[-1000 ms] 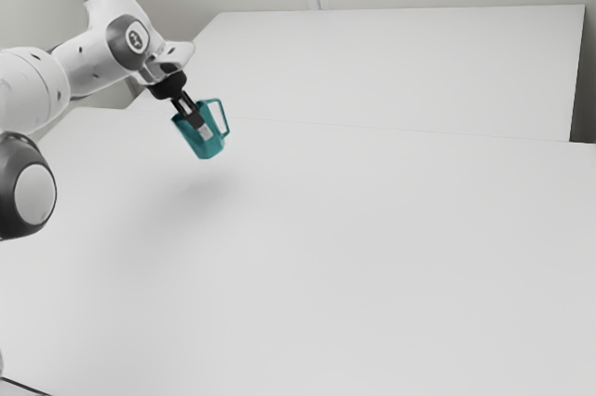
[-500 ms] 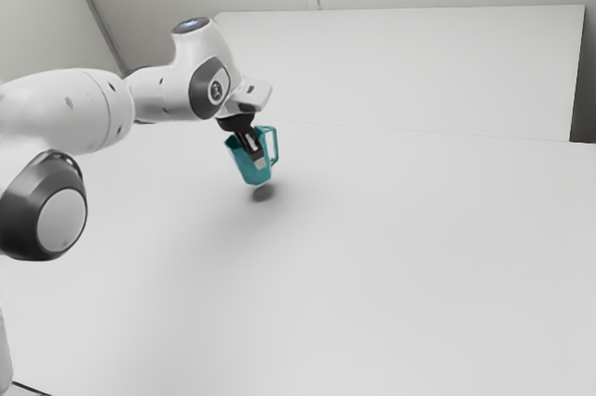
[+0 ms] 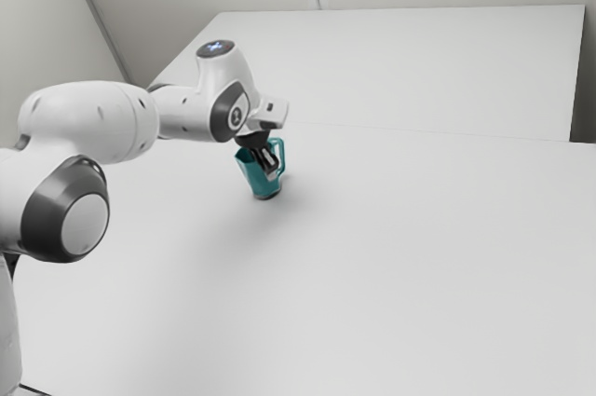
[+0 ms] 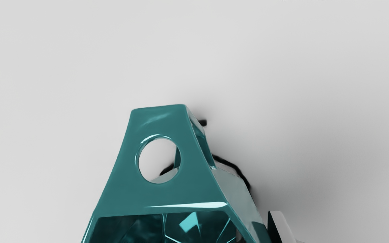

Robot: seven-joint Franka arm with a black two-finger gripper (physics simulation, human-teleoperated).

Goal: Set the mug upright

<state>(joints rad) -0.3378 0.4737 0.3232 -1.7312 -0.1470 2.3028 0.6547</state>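
You've got the claw [image 3: 270, 170] squeezed on the side wall of the mug [image 3: 256, 177]. The mug is low over the table [image 3: 372, 256], with its bottom right at the top or just above it; I can't tell which. It looks nearly upright, with a small lean. Go down slowly, and tip it gently until the whole bottom sits flat. Don't let go too soon, or it could wobble over. Then open wide and lift straight up, so you don't bump the handle [image 4: 160, 118]. The mug is shiny blue-green, with a round hole through the handle.
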